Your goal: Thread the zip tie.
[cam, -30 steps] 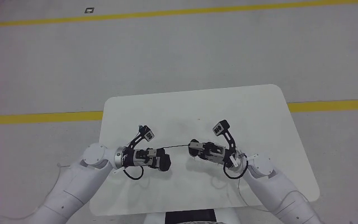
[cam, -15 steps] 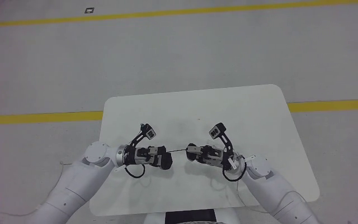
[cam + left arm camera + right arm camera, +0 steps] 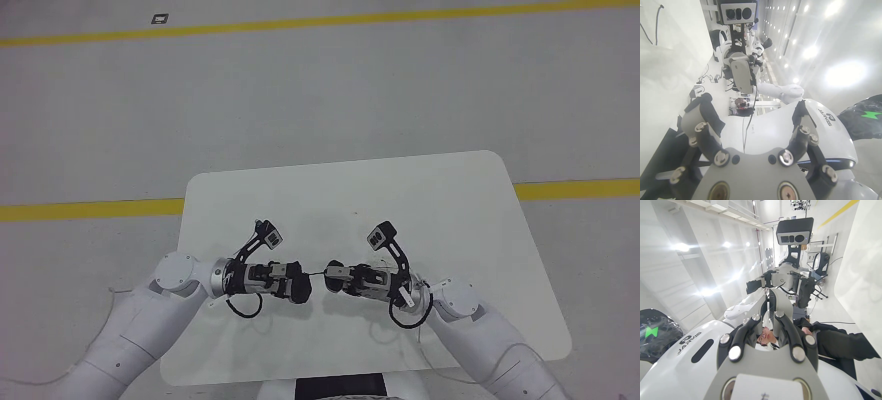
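The right hand (image 3: 335, 277) pinches the thin black zip tie (image 3: 748, 125), which pokes straight out into the wide-open left hand (image 3: 296, 288) just beside it, so I think no loop is made yet and the threading is left.

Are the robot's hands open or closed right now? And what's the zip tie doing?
zip tie: off the table, gripped at one end, not looped as far as I can see.
right gripper: shut on the zip tie.
left gripper: open, fingers spread on either side of the zip tie's free end.
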Motion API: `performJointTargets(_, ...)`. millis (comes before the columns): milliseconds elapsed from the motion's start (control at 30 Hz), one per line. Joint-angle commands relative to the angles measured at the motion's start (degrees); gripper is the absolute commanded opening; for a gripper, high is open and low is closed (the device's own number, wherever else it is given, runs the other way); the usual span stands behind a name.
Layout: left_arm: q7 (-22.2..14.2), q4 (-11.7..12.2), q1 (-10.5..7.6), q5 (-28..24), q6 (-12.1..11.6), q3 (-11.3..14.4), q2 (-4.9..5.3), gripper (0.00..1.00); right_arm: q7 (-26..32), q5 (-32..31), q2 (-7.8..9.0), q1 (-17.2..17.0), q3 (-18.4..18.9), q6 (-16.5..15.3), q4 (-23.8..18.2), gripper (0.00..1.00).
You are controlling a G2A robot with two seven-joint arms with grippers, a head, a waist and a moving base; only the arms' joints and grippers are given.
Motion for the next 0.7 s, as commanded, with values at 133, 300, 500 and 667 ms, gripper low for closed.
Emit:
performJointTargets(133,2.41,-1.04,0.31,1.06,0.82,0.32,-0.12,0.8,-2.62,-3.82,0.05,-0.31,-0.08,0.48,-1.42,0.0)
performJointTargets(300,2.56,-0.95,0.48,1.15,1.23,0.15,-0.13,0.35,-3.68,-6.04,0.18,-0.73,0.3,0.32,-2.29,0.0)
performJointTargets(500,2.55,-1.03,0.58,1.43,2.12,-0.18,-0.06,0.09,-3.91,-9.98,0.63,-1.07,1.44,1.04,-3.51,0.0)
performJointTargets(667,2.43,-0.87,0.5,1.75,2.41,-0.17,-0.1,0.0,-3.77,-12.62,1.01,-1.54,2.15,2.3,-4.98,0.0)
